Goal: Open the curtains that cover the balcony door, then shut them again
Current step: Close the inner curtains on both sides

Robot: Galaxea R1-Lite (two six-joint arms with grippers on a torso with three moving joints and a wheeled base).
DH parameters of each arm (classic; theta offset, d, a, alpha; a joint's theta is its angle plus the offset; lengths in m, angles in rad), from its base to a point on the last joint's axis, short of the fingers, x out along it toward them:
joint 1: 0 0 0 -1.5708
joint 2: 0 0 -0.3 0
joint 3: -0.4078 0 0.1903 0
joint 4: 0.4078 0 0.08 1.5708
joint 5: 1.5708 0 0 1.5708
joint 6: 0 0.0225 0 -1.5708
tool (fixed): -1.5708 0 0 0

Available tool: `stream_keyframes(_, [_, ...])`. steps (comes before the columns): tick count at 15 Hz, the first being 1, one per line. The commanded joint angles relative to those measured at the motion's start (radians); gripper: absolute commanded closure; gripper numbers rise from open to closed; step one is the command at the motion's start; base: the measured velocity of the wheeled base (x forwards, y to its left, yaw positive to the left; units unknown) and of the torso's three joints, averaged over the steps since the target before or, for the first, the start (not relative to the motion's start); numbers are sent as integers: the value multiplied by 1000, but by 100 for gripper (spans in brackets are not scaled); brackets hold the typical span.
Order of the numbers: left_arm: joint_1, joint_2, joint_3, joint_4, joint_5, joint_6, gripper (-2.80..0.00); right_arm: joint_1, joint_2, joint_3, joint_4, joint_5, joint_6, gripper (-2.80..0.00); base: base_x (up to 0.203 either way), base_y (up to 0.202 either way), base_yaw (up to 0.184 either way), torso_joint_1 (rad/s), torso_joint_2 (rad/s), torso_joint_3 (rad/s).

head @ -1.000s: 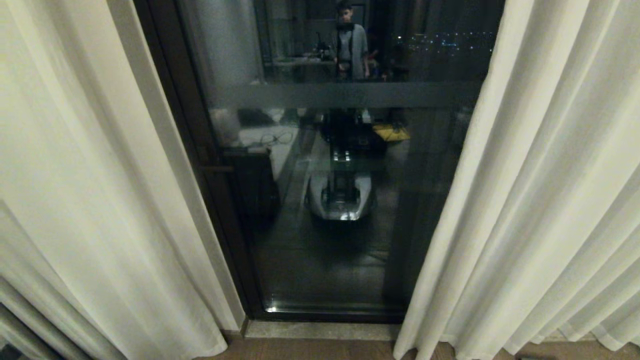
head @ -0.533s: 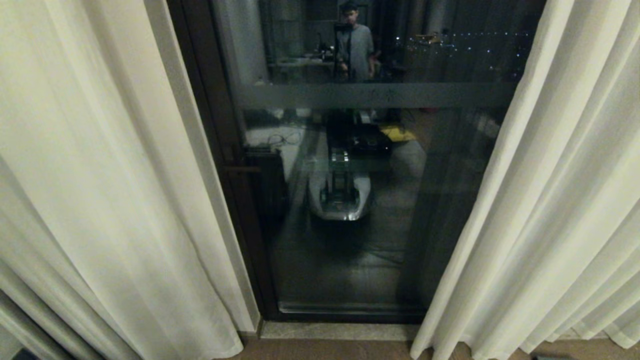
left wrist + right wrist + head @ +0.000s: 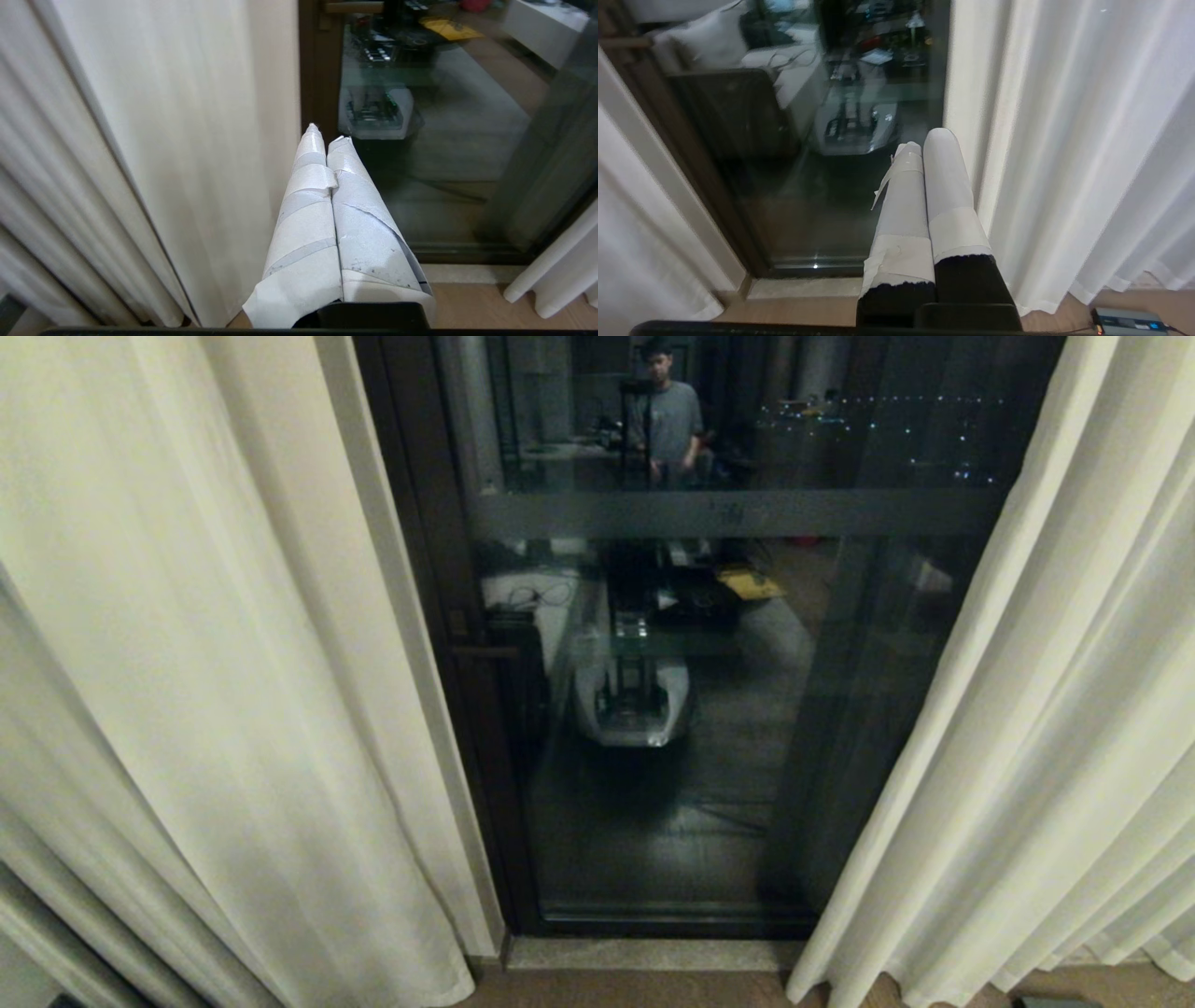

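Two cream-white curtains hang parted: the left panel point(image 3: 215, 691) and the right panel point(image 3: 1055, 709), with the balcony door point(image 3: 691, 709) showing between them, dark-framed glass with a frosted band. My left gripper point(image 3: 325, 133) is shut with nothing in it, its white-taped fingers pointing at the left panel's inner edge point(image 3: 275, 93) near the door frame. The right gripper point(image 3: 927, 137) is shut and empty too, close beside the right panel's inner edge point(image 3: 971, 102). Neither arm shows in the head view.
The glass reflects the robot's base point(image 3: 635, 700), room furniture and a standing person point(image 3: 667, 420). A stone sill point(image 3: 644, 954) runs along the door's foot above the wooden floor. A small grey device point(image 3: 1129, 322) lies on the floor by the right curtain.
The whole head view has shifted rightward, so the camera has turned or driven left; the left curtain fills more of the picture. Curtains themselves hang as before.
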Motion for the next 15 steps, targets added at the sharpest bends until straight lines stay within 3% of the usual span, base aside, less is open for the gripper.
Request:
stream_keyframes(1, [0, 0, 0, -1, 1, 0, 0, 0, 1, 0, 1, 0, 1, 0, 0, 0, 0, 0, 0, 0])
stream_keyframes(12, [0, 0, -3, -6, 1, 10, 0, 0, 1, 0, 1, 0, 0, 0, 0, 0, 0, 0, 0, 0])
stream_keyframes(15, [0, 23, -102, 12, 3, 0, 0, 0, 1, 0, 1, 0, 0, 0, 0, 0, 0, 0, 0, 0])
